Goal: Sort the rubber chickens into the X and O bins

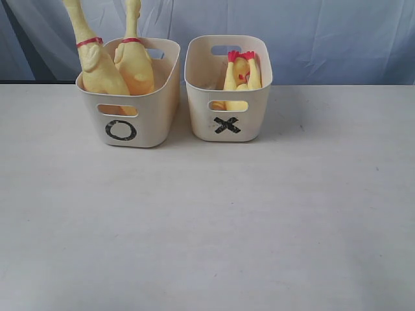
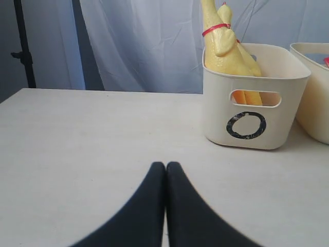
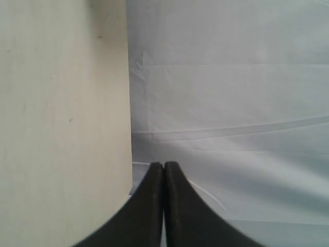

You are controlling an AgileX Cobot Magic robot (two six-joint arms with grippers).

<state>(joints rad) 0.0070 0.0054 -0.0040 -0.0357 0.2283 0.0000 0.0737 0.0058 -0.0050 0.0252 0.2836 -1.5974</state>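
Left gripper (image 2: 165, 167): jaws pressed together, holding nothing, high over the table (image 2: 77, 154), apart from the O bin (image 2: 288, 123). Right gripper (image 3: 164, 167): also closed, empty; where it sits relative to the O bin, cannot tell. Two rubber chickens (image 1: 97, 68) stand in the O bin, heads cut off by the frame. X bin (image 1: 259, 110) just beside it: red feet (image 1: 240, 57) show, bodies mostly hidden.

both the left hand (image 2: 165, 167) and right hand (image 3: 164, 167) have fingers pressed together, holding nothing.
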